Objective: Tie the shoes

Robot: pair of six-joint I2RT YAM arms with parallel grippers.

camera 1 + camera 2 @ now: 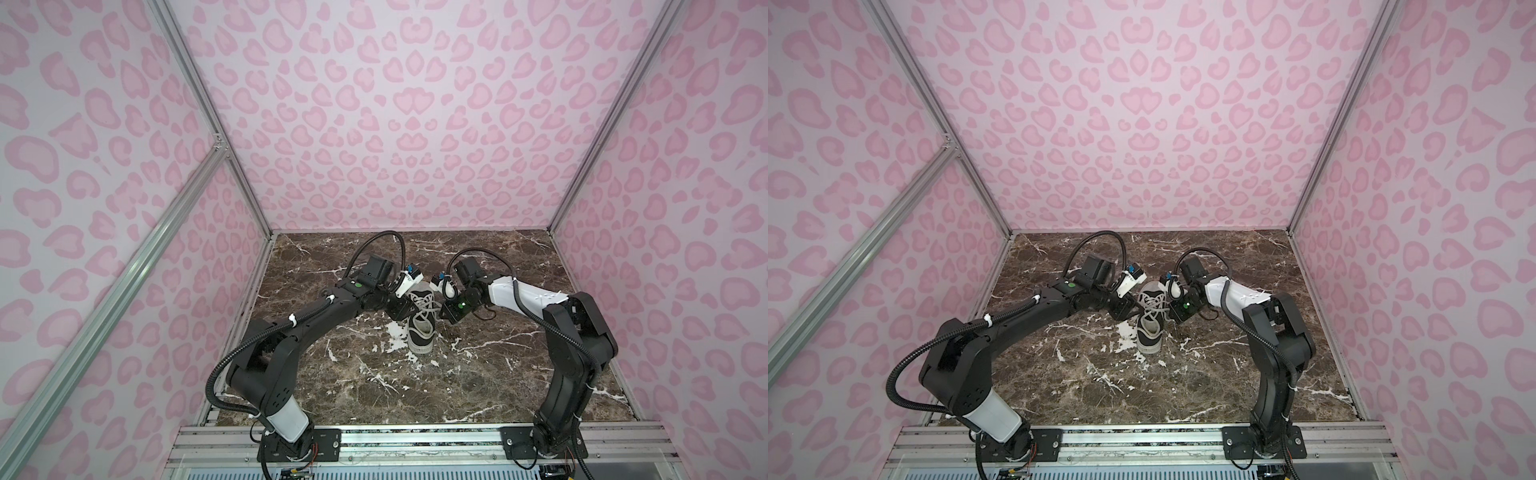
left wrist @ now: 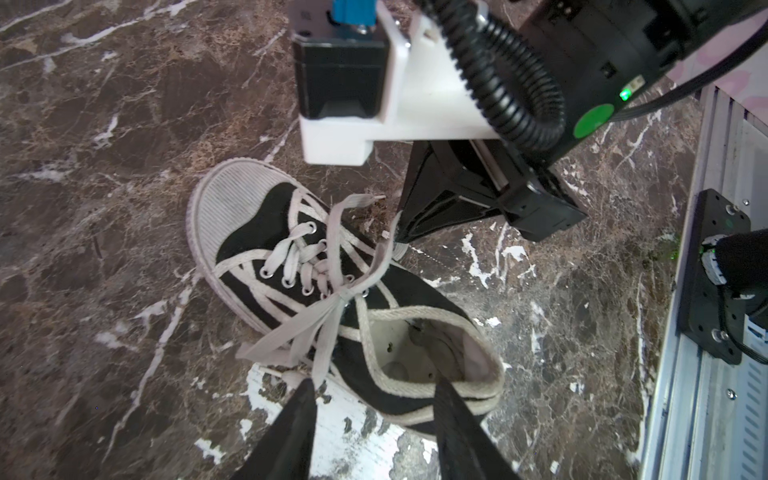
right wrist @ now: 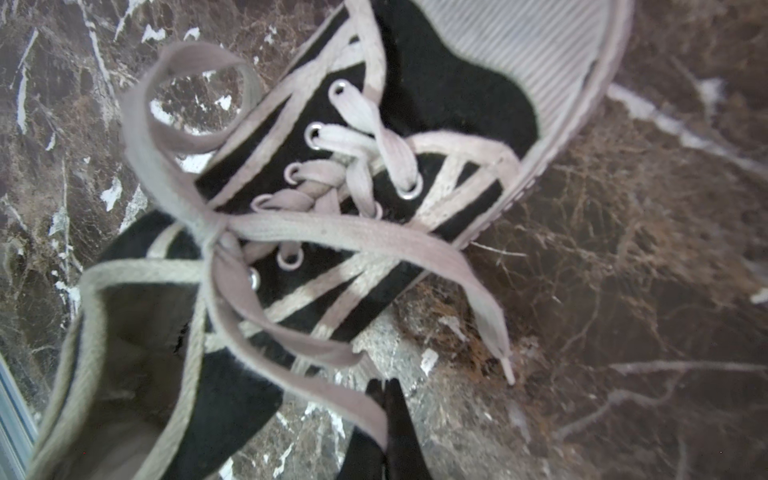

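sneaker (image 1: 420,332) sits at bench (image 1: 498,374) centre, toe toward the far edge. my right gripper (image 3: 386,415) is pinched closed on a lace (image 3: 332,237). my left gripper (image 2: 376,382) fingers are spread apart over the heel collar.

Bare table (image 1: 478,386) lies open before and behind the shoe (image 1: 422,332); left gripper (image 2: 378,399) and right gripper (image 3: 384,386) block its sides, laces (image 2: 332,299) looped across the middle.
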